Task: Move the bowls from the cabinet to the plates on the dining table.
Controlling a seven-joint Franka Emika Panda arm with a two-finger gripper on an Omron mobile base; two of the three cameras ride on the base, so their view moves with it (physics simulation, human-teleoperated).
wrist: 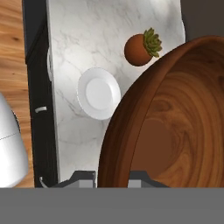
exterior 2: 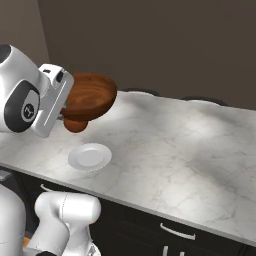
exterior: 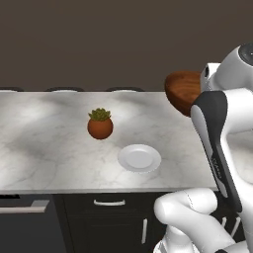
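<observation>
The fingers (wrist: 112, 177) are clamping the rim of the brown bowl (exterior 2: 90, 96), one tip on either side of its wall at the bottom of the hand view. The arm is carrying the bowl in the air, tilted, at the upper left of the right base view and the upper right of the left base view, above the marble tabletop (exterior: 44, 148).

A white plate (exterior: 139, 158) is lying near the front edge of the tabletop, lower centre in the left base view, and it is bare. A small potted plant (exterior: 100, 123) is standing near it, further from the edge; in the right base view the bowl is partly hiding the pot.

Risks, as I judge them: the grip is on one edge only, so the bowl's weight is hanging off to one side and could be twisting it in the fingers during a fast swing. Descending off-centre could be knocking the plant or landing the bowl half off the plate. Releasing while the bowl is tilted could be letting it roll toward the tabletop edge.
</observation>
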